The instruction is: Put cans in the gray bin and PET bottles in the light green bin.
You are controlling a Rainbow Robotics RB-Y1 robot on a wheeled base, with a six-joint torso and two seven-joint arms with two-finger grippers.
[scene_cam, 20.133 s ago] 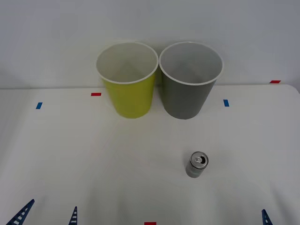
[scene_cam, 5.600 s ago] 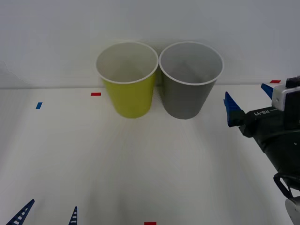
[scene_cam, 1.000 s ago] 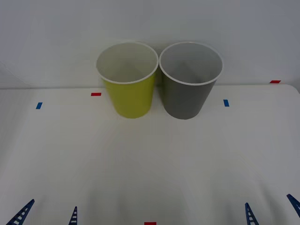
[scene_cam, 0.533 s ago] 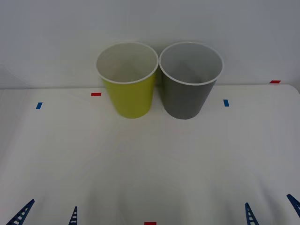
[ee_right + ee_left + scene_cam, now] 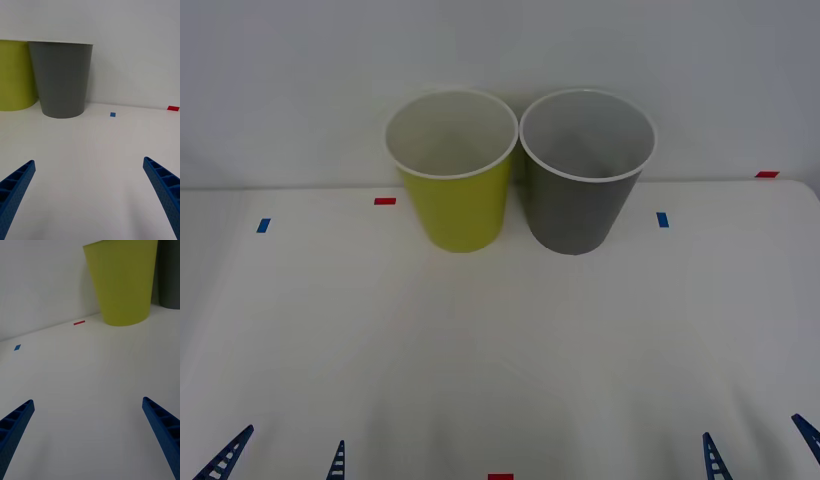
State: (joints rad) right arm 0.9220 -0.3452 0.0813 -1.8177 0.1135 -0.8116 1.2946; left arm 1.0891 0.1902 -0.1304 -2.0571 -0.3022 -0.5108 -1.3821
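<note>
The gray bin (image 5: 585, 190) stands upright at the back of the white table, touching the light green bin (image 5: 455, 185) on its left. Both show pale insides whose bottoms are hidden. Cans and PET bottles are out of view. My left gripper (image 5: 280, 465) rests open at the table's front left edge, with nothing between its fingers. At the front right edge my right gripper (image 5: 758, 455) is open and holds nothing. The right wrist view faces the gray bin (image 5: 62, 78) over bare table, with the right gripper (image 5: 89, 195) open. The left wrist view faces the light green bin (image 5: 122, 281), with the left gripper (image 5: 89, 435) open.
Small red tape marks (image 5: 385, 201) and blue tape marks (image 5: 663, 219) dot the table beside the bins. A white wall rises right behind the bins. The white tabletop (image 5: 500, 350) stretches bare between the bins and my grippers.
The can that stood on the table 20 s ago is gone from it. My right arm, raised beside the gray bin 5.6 s ago, is back at the front edge. Nothing moved in the last second.
</note>
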